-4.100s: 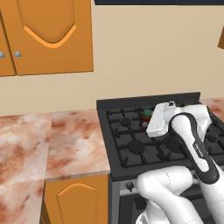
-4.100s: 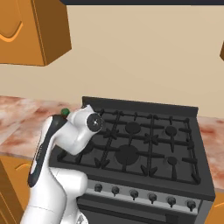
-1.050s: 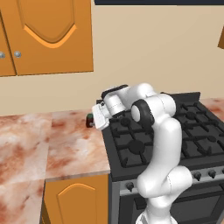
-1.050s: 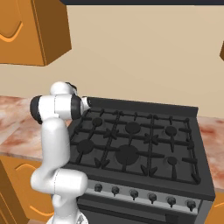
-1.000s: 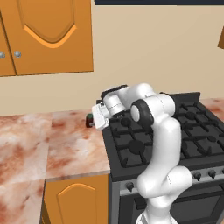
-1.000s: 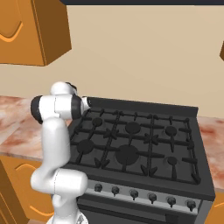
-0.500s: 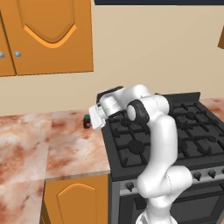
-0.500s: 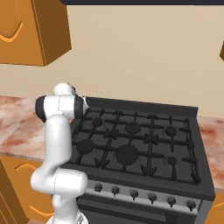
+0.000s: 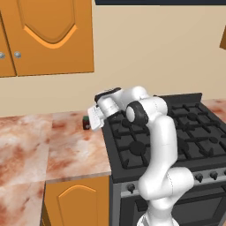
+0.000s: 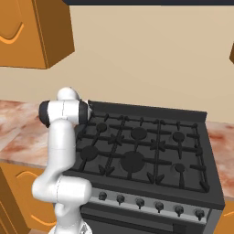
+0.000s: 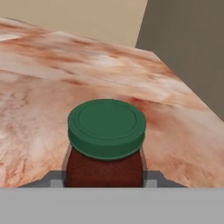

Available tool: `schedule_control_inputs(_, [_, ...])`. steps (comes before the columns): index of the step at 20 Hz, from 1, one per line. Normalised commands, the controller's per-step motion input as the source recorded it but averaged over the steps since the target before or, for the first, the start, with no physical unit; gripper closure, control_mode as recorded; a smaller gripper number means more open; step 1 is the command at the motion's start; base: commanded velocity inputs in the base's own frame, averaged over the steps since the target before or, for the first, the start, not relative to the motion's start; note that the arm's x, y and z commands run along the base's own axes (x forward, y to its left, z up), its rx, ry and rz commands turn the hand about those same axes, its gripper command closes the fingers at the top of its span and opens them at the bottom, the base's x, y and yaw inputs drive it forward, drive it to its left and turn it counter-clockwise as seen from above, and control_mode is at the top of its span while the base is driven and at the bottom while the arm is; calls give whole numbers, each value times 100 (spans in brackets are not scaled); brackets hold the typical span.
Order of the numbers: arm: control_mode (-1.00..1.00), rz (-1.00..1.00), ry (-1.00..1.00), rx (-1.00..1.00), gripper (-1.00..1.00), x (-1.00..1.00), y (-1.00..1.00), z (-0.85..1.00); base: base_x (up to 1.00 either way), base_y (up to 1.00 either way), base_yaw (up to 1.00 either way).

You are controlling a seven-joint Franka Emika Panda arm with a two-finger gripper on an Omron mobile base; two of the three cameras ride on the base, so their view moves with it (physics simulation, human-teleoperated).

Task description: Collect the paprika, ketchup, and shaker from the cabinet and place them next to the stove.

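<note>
The paprika [image 11: 106,127], a squat dark brown jar with a green lid, stands upright on the marbled counter [image 9: 57,145] just left of the stove [image 9: 176,128], near the back wall. My gripper [image 11: 104,179] reaches it from the stove side, a grey fingertip [image 11: 54,178] pressed against each flank, shut on it. In the left base view the paprika [image 9: 85,123] peeks out left of the white hand and gripper [image 9: 91,122]. The cabinet [image 9: 48,35] hangs above the counter with its doors closed. The ketchup and the shaker are out of view.
The black stove [image 10: 137,146] with cast-iron grates fills the right, with knobs along its front. The marbled counter [image 10: 18,132] runs left from it. A second stretch of counter [image 10: 221,141] lies right of the stove. My arm's elbow [image 10: 64,112] stands over the stove's left edge.
The hand has carried the paprika a little further left and down, from the stove's edge onto the counter. The fingers have eased very slightly.
</note>
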Motion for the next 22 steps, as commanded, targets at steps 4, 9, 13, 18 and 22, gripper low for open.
schedule_control_inputs(4, [-100, 0, -1, 0, -100, 0, 0, -2, 0, 0, 0])
schedule_control_inputs(9, [-100, 0, -1, 0, -100, -8, 0, 4, 0, 0, 0])
schedule_control_inputs(13, [-100, 0, -12, -3, -100, -25, 0, 27, 0, 0, 0])
schedule_control_inputs(18, [-100, 0, -14, -5, -100, -31, 0, 36, 0, 0, 0])
schedule_control_inputs(22, [-100, 0, -13, -4, -100, -37, 0, 32, 0, 0, 0])
